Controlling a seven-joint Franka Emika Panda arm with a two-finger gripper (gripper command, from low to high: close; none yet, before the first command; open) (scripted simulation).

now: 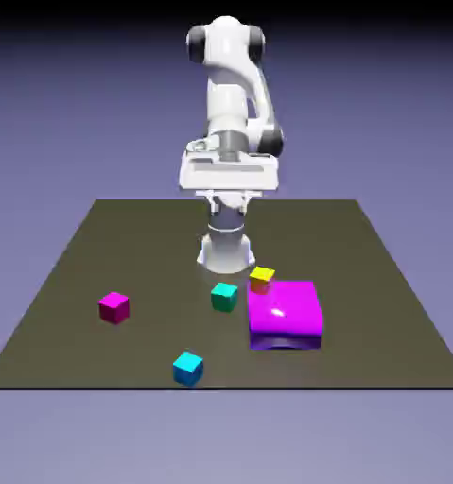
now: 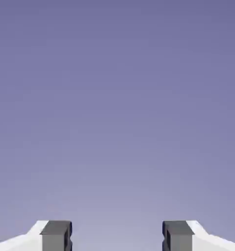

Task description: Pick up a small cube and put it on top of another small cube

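exterior view shows me the arm folded up high at the top middle of the frame, hand well above the table (image 1: 97, 246), nothing picked yet. i judge this as the very start: choosing and approaching a cube. hand view gives only backdrop between the gripper (image 2: 117, 235) fingers, which stand wide apart with nothing held.

the small cubes sit low in the frame: magenta cube (image 1: 113, 306) at left, cyan cube (image 1: 187, 368) near the bottom, teal cube (image 1: 224, 297) at centre, yellow cube (image 1: 261, 279) touching or just beside the large purple block (image 1: 286, 314).

next i must tilt the hand down and descend over one cube. cubes have no long axis; the teal one sits slightly turned, corner toward the bottom.
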